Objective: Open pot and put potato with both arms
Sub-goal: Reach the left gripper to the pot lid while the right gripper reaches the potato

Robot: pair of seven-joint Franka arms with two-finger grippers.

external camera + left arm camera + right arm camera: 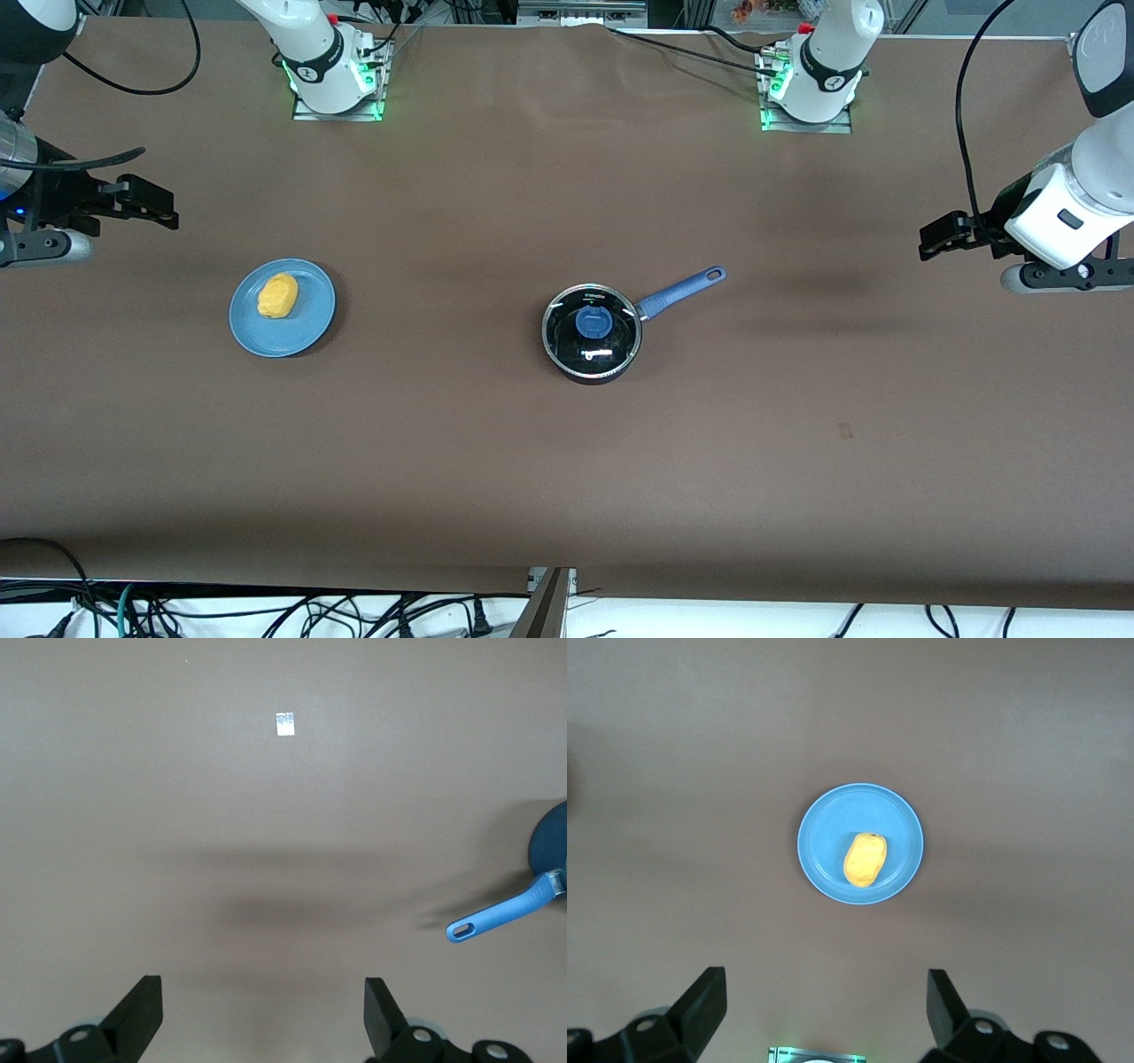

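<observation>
Front view: looking down on a brown table (496,461), arm bases lining the top edge.
Pot (592,334): sitting near the table's middle, closed.
Lid (591,328): resting on the pot, glass with a metal rim, blue knob (592,321) at its centre.
Handle (680,292): blue, pointing toward the left arm's end of the table and slightly away from the front camera.
Potato (277,295): lying on the plate, yellow and oval, well apart from the pot.
Plate (306,332): flat, blue, sitting toward the right arm's end of the table.
Left gripper (937,237): hanging in the air at the left arm's end of the table, over bare tabletop, holding nothing.
Left wrist view: showing fingers (140,1014) spread wide over the brown surface, with the handle tip (483,923) showing at the frame's edge and a small pale mark (284,723) on the table.
Right gripper (155,206): hanging in the air at the right arm's end of the table, holding nothing.
Right wrist view: showing fingers (700,1010) spread wide, looking down at the plate (824,828) and potato (866,859) well apart from the fingertips.
</observation>
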